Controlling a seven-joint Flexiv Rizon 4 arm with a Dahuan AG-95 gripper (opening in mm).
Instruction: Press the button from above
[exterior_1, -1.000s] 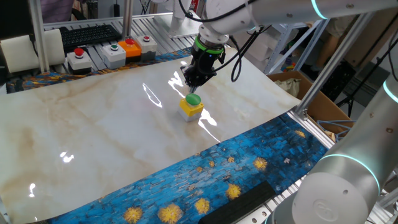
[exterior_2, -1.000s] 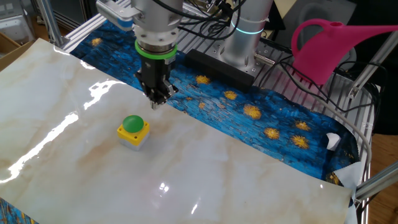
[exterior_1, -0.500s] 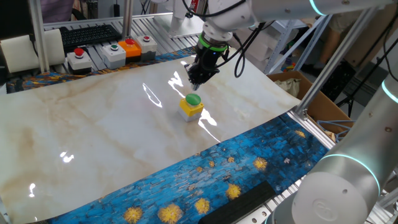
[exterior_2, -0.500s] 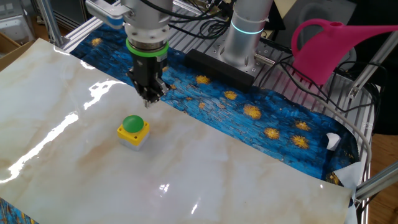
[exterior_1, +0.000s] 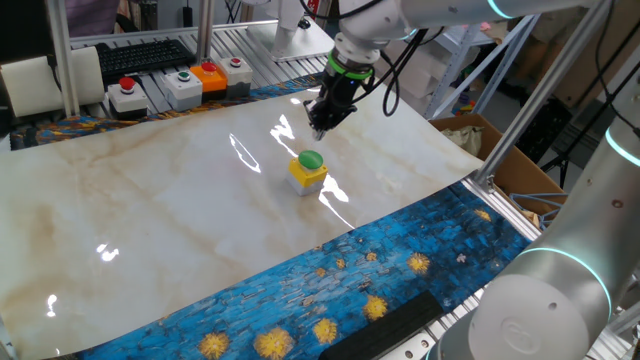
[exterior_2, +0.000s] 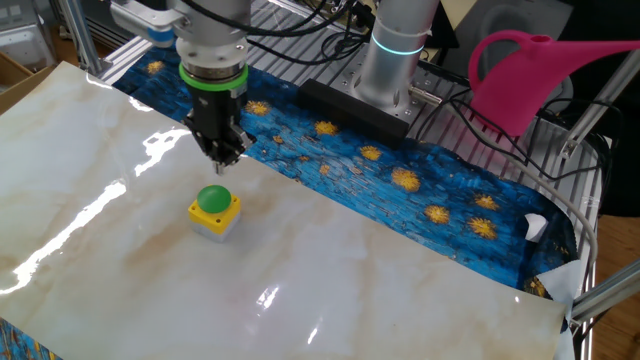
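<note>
The button (exterior_1: 311, 159) is a small green dome on a yellow cube box (exterior_1: 308, 175), standing on the marble-patterned table top. It also shows in the other fixed view (exterior_2: 212, 198), on its box (exterior_2: 215, 214). My gripper (exterior_1: 319, 129) hangs in the air above and a little behind the button, apart from it. In the other fixed view the gripper (exterior_2: 219, 163) points straight down, its tip a short way above the green dome. The fingertips come together into one narrow tip with no gap between them.
Grey boxes with red and green buttons (exterior_1: 128, 93) and an orange box (exterior_1: 209, 75) stand at the table's far edge by a keyboard (exterior_1: 143, 55). A pink watering can (exterior_2: 540, 70) sits beside the robot base (exterior_2: 395, 60). A blue starry cloth (exterior_1: 380, 265) borders the table.
My gripper has moved sideways in the air, from beside the button toward a spot over it. The button has not moved.
</note>
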